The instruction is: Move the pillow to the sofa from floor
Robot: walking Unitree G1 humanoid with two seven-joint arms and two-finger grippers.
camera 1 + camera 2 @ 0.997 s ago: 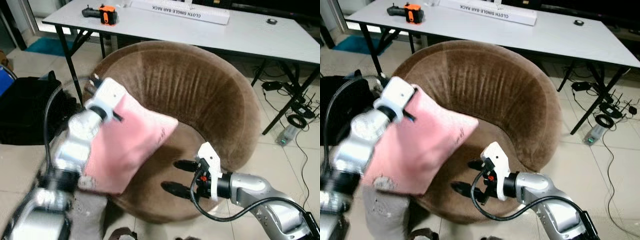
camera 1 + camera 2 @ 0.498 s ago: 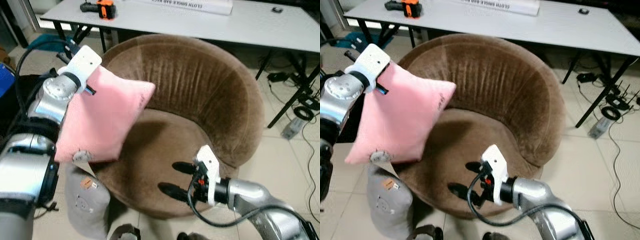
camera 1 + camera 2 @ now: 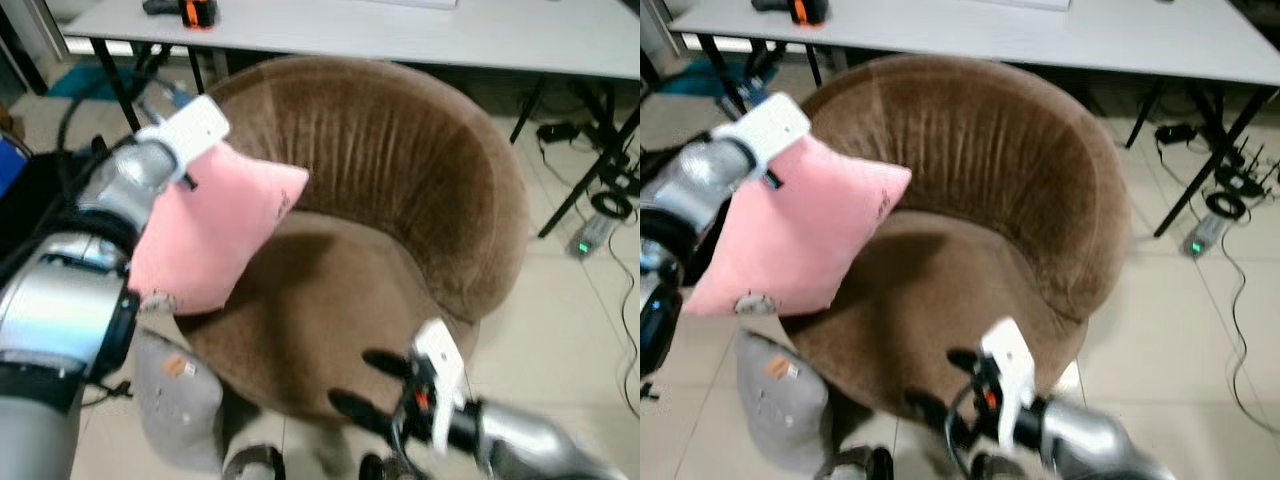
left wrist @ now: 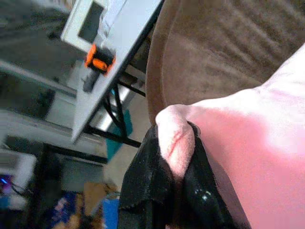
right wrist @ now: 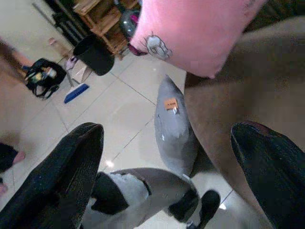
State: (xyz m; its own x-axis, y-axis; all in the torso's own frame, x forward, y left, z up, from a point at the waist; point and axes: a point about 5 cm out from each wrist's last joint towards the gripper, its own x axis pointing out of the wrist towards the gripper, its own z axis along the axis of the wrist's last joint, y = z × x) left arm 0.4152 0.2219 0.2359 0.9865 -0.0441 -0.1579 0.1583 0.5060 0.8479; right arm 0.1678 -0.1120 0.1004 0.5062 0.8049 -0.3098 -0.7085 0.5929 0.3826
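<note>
The pink pillow (image 3: 215,235) hangs over the left rim of the round brown sofa (image 3: 400,180), one corner pointing in over the seat. My left gripper (image 4: 174,131) is shut on the pillow's upper corner, and its black fingers (image 4: 147,186) pinch the fabric. A small round patch (image 5: 153,46) shows on the pillow's lower corner. My right gripper (image 3: 365,385) is open and holds nothing. It is low at the sofa's front edge and blurred.
A grey pillow (image 3: 175,400) lies on the tiled floor at the sofa's front left. Behind the sofa stands a white table (image 3: 400,30) bearing an orange-and-black device (image 3: 195,10). Cables (image 3: 605,200) trail on the floor to the right. Something black (image 3: 35,195) sits at the left.
The view has shifted. The left gripper carried the pillow back from over the seat to the sofa's left rim and now holds it there. The right gripper has sunk lower in view.
</note>
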